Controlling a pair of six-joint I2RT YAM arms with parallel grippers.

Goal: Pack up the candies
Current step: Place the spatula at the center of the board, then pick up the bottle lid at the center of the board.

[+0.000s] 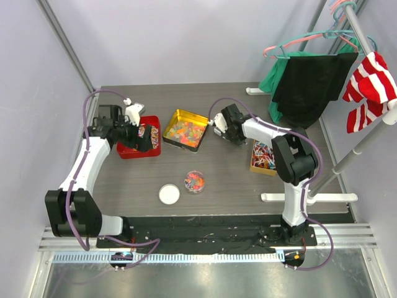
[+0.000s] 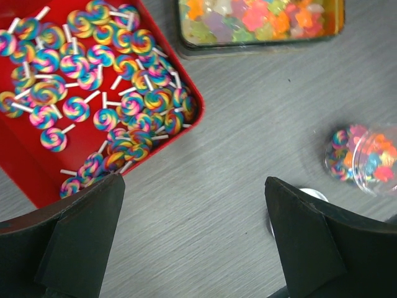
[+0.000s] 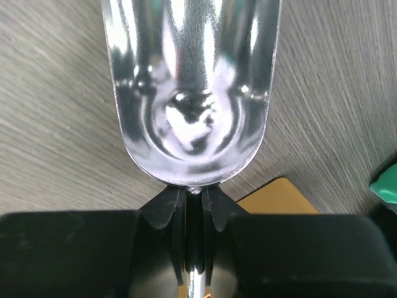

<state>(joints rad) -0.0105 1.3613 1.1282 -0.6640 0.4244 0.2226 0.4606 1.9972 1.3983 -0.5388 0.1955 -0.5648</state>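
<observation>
Two grippers, different stories: the left gripper (image 2: 193, 186) is spread wide, holding nothing, over the grey wooden table (image 2: 248, 124), with rainbow swirl lollipop candies (image 2: 93, 81) in the red rectangular tray (image 2: 25, 167) right by one finger. Meanwhile the right gripper (image 3: 193, 198) is pinched narrow on the handle of a shiny metal scoop (image 3: 192, 93), just beside the gold tin (image 1: 170, 121) of gummy candies (image 1: 186, 131).

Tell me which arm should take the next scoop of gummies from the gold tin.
Right, probably. The right pincer grips the empty metal scoop beside the gold tin; the left pincer hangs open and empty by the red tray.
</observation>
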